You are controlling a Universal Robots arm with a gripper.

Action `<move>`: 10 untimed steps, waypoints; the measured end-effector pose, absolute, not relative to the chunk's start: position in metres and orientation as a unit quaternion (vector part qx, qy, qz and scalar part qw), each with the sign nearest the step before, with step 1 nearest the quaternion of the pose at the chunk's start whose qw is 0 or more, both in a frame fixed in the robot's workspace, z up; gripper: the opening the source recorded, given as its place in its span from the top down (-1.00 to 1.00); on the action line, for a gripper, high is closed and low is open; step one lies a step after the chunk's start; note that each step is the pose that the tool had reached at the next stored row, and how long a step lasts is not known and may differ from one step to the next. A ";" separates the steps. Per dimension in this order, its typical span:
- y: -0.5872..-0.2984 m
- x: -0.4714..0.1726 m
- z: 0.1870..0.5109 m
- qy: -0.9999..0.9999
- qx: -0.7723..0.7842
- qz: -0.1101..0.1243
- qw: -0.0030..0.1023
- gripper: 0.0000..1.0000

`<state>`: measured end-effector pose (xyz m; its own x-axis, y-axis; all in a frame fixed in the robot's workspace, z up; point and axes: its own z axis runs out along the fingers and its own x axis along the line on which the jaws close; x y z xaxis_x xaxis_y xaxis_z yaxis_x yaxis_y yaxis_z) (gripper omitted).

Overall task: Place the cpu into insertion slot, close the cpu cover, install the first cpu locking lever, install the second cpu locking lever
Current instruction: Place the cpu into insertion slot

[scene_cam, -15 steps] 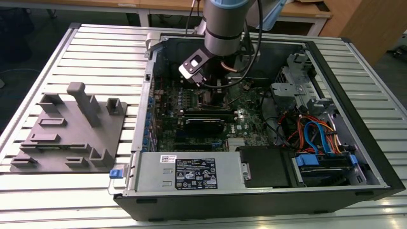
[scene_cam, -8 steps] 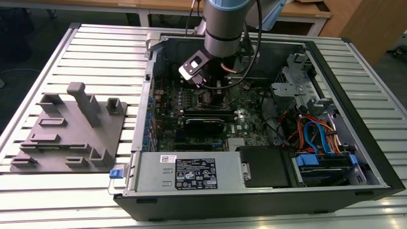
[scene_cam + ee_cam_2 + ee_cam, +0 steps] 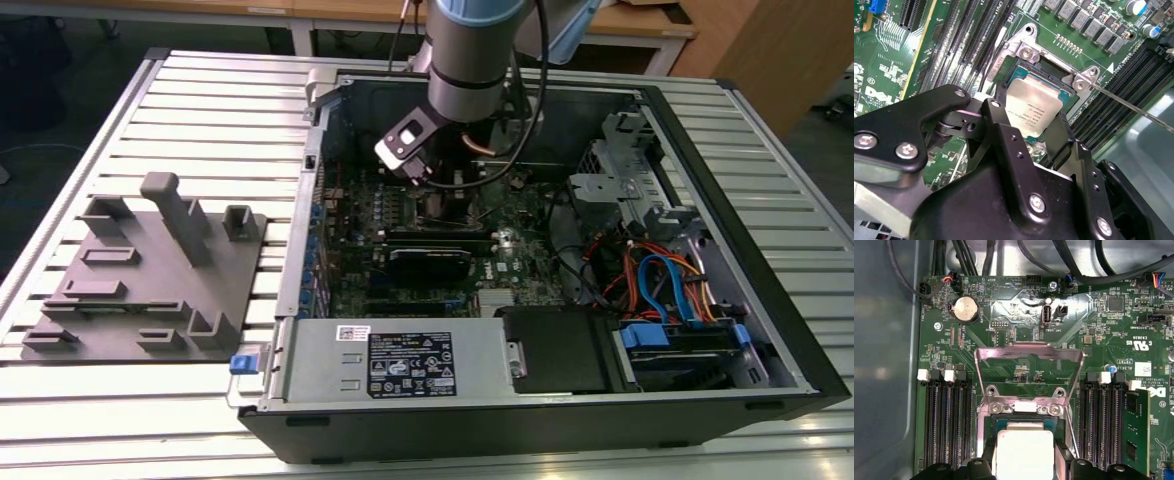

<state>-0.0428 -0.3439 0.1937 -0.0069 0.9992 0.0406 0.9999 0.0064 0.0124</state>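
1. Grey slatted worktop (image 3: 200, 90) carries the open computer case (image 3: 781, 330) in the exterior view. My hand (image 3: 447, 195) reaches inside it, and a white printed label (image 3: 411, 365) sits on its silver box.
2. In the second wrist view my hand (image 3: 1029, 120) clamps the faintly printed cpu (image 3: 1036, 112) by two edges, over the insertion slot (image 3: 1050, 62).
3. In the first wrist view the cpu cover (image 3: 1029, 351) stands raised beyond the cpu (image 3: 1021, 455).

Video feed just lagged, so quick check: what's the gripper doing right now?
The gripper: part open, holding the flat square silver-grey metal cpu between its black fingers.
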 end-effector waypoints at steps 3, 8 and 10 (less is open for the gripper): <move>-0.344 -0.043 0.193 -0.709 -0.705 -0.019 0.010 -0.07; -0.344 -0.043 0.192 -0.709 -0.705 -0.019 0.010 -0.07; -0.344 -0.043 0.192 -0.709 -0.705 -0.019 0.010 -0.07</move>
<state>-0.0429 -0.3439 0.1917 -0.0069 0.9991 0.0411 0.9999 0.0064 0.0124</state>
